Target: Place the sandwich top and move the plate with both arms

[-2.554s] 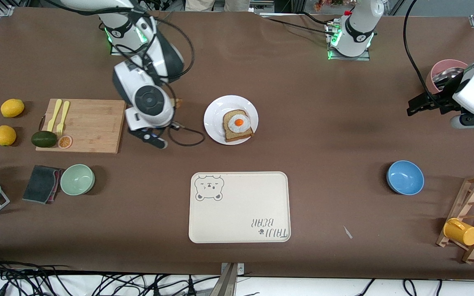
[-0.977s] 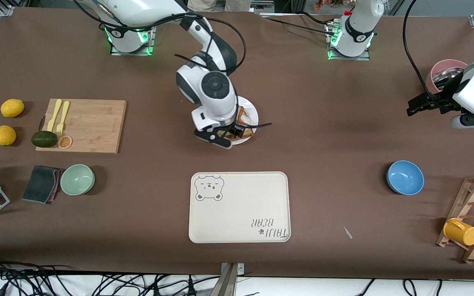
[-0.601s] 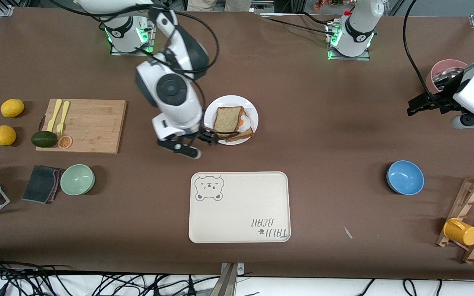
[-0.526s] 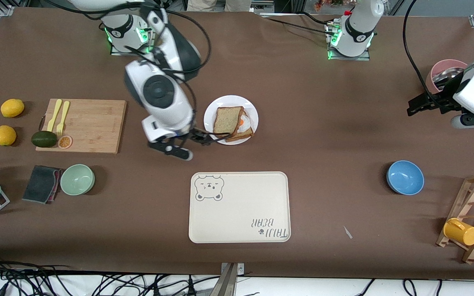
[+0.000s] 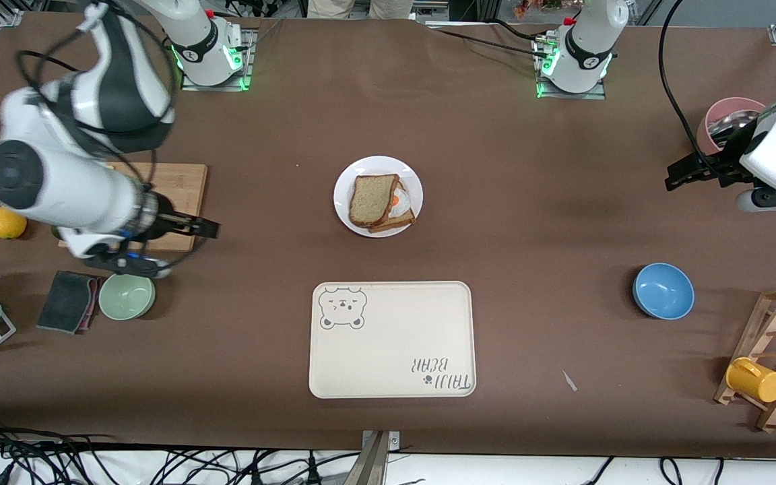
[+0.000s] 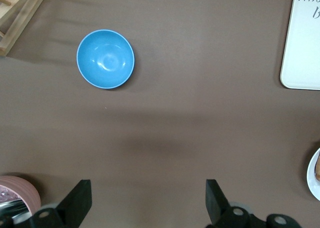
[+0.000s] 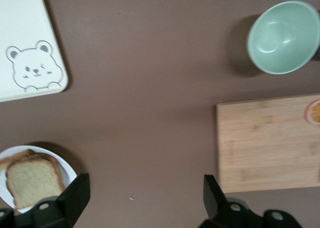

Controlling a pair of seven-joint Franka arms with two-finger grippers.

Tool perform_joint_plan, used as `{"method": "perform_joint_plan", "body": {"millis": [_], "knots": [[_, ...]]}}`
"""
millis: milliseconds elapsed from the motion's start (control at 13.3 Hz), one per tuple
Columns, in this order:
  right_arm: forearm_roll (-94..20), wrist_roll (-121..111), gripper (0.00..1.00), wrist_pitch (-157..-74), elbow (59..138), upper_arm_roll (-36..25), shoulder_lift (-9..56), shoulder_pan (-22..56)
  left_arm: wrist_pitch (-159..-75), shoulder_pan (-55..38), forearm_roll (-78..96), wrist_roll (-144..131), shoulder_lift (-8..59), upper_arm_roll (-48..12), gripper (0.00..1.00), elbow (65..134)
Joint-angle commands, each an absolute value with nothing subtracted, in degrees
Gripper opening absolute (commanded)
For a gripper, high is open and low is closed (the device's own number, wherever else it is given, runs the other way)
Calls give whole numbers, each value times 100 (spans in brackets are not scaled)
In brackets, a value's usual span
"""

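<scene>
The sandwich top [image 5: 367,199] lies on the egg slice [image 5: 399,205], shifted a little toward the right arm's end, both on the white plate [image 5: 378,170] at mid-table. My right gripper [image 5: 209,228] is open and empty, in the air over the table beside the cutting board's corner, well away from the plate. Its wrist view shows the sandwich top [image 7: 32,181] and the plate rim [image 7: 69,172] off to one side of the right gripper [image 7: 145,200]. At its own end of the table my left gripper [image 5: 675,173] waits open over bare table, also seen open as the left gripper [image 6: 148,202].
The cream bear tray [image 5: 392,339] lies nearer the camera than the plate. A cutting board [image 5: 172,185], green bowl [image 5: 126,294] and dark cloth [image 5: 69,301] sit under the right arm. A blue bowl [image 5: 663,290], pink container [image 5: 718,118] and wooden rack [image 5: 775,357] stand at the left arm's end.
My right gripper opened, left the sandwich top on the egg slice, and swung away from the plate toward the cutting board. The left arm has not moved.
</scene>
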State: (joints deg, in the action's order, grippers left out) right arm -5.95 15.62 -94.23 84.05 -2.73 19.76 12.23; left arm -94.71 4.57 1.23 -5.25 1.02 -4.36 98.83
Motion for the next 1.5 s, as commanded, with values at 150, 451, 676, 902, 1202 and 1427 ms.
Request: {"method": "perform_joint_plan", "body": {"millis": [150, 451, 676, 902, 1202, 1427], "knots": [[-721, -68, 100, -8957, 8560, -1001, 1460, 1187, -9598, 466, 220, -527, 44, -439, 100, 10002], [-572, -114, 100, -8631, 8788, -416, 855, 215, -9598, 457, 211, -536, 26, -536, 100, 10055], [-99, -114, 100, -8736, 9166, 0, 143, -202, -9598, 457, 211, -536, 0, -554, 100, 10081], [-61, -114, 100, -8789, 9299, -26, -26, -237, -9598, 466, 211, -536, 0, -589, 100, 10081], [36, -114, 100, -8911, 9167, -44, 70, -220, -9606, 501, 211, -536, 0, -589, 100, 10081], [44, -114, 100, -8991, 9176, -53, 79, -229, -9598, 501, 211, -536, 0, -589, 100, 10081]]}}
